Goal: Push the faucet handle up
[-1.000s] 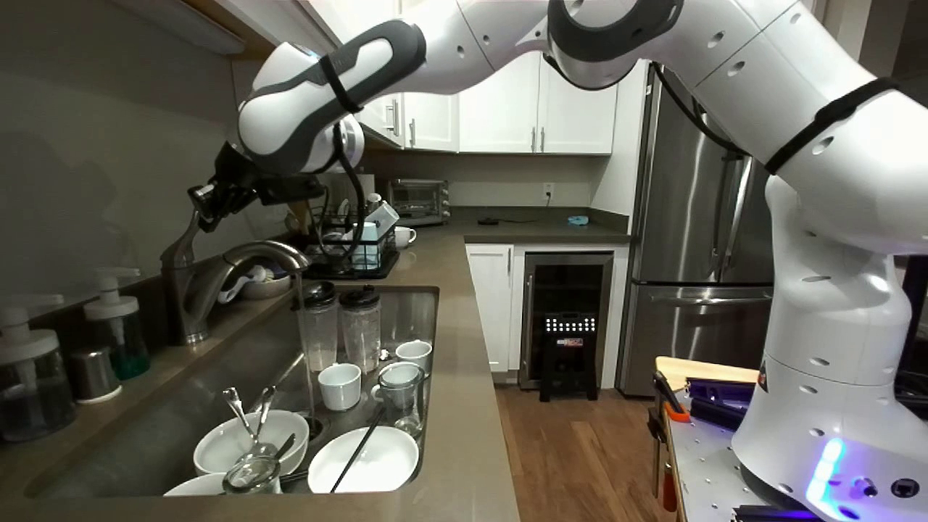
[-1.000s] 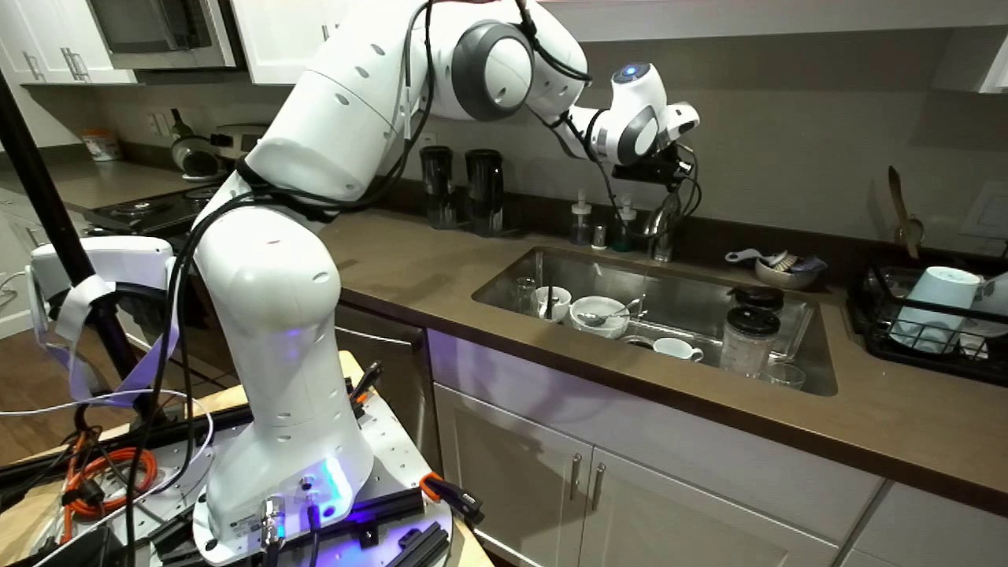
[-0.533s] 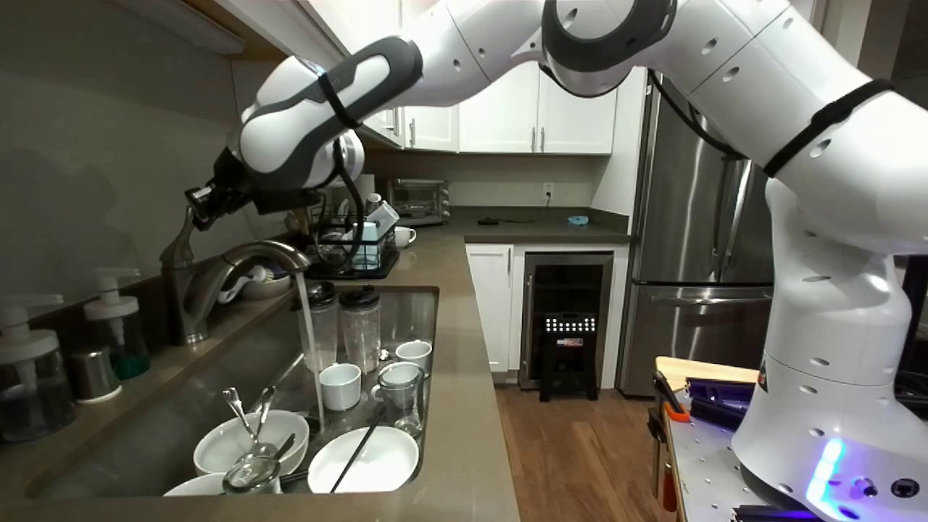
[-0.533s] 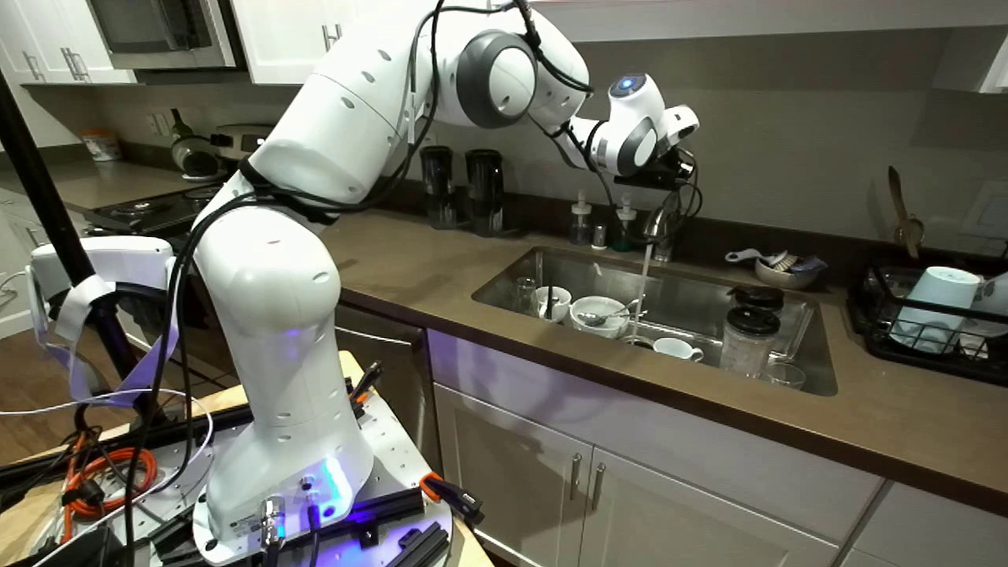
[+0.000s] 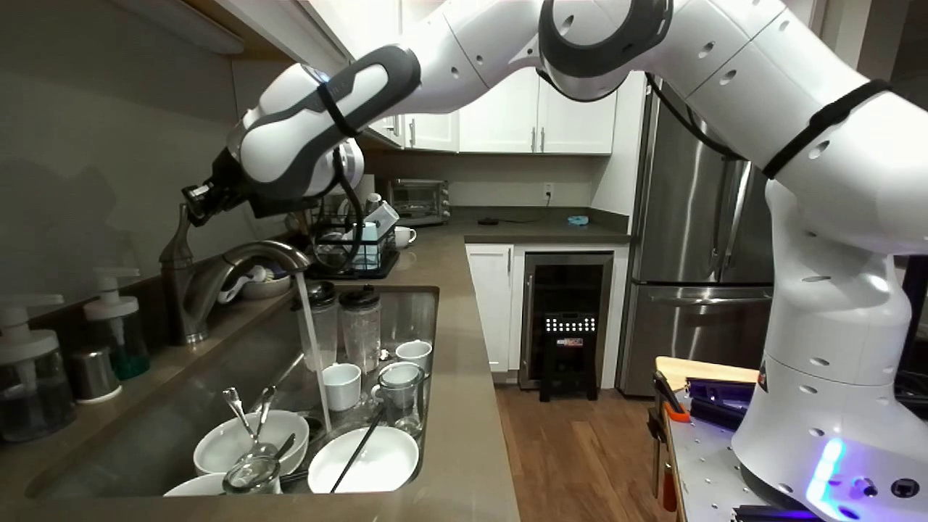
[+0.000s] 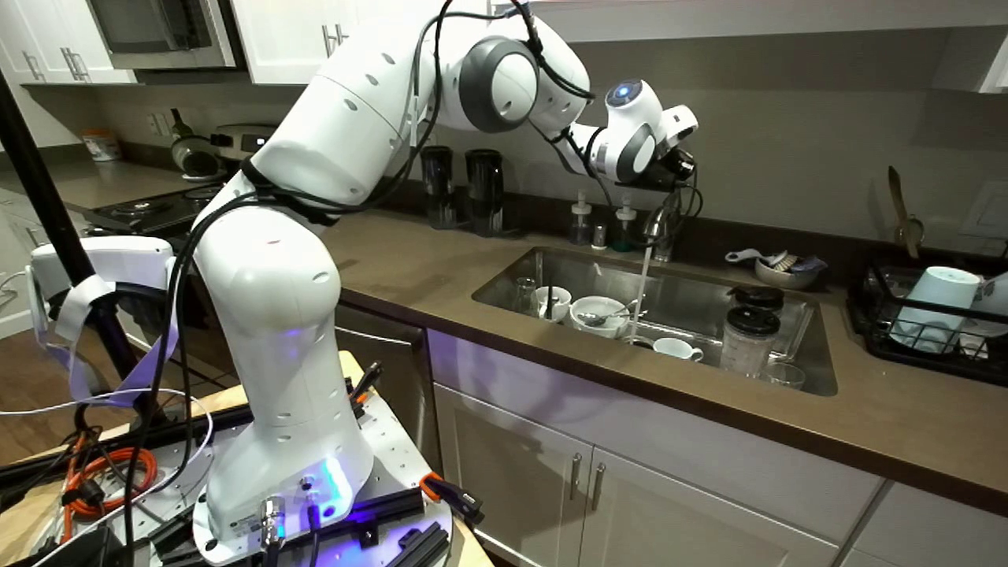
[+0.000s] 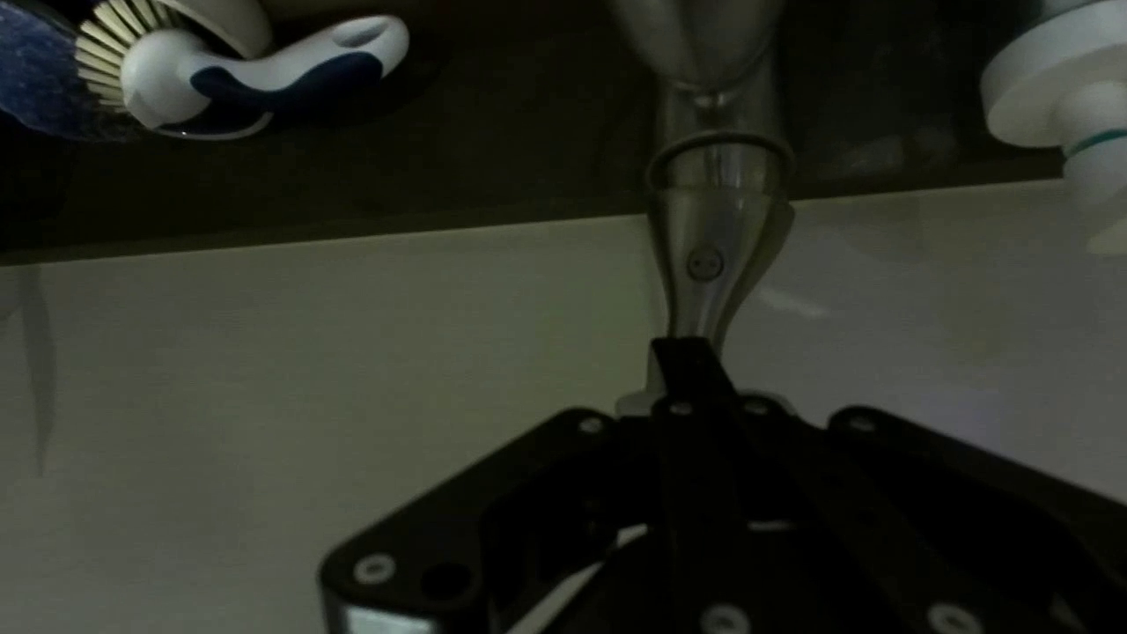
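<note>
cutlery [image 5: 240, 411] leans in a white bowl [image 5: 210, 448] at the near end of a kitchen sink [image 5: 225, 380], where water [image 5: 313, 348] streams from a chrome spout [image 5: 264, 251]. by the wall [image 5: 145, 145], a robot gripper [image 7: 683, 350], its fingers pressed together, is at the upper end of the faucet handle [image 5: 178, 235], which rises slightly tilted above the faucet's body [image 5: 179, 308]. farther back sit a dish rack [image 5: 362, 274] of cups [image 5: 367, 235] and, beyond, a toaster oven [image 5: 418, 203].
</note>
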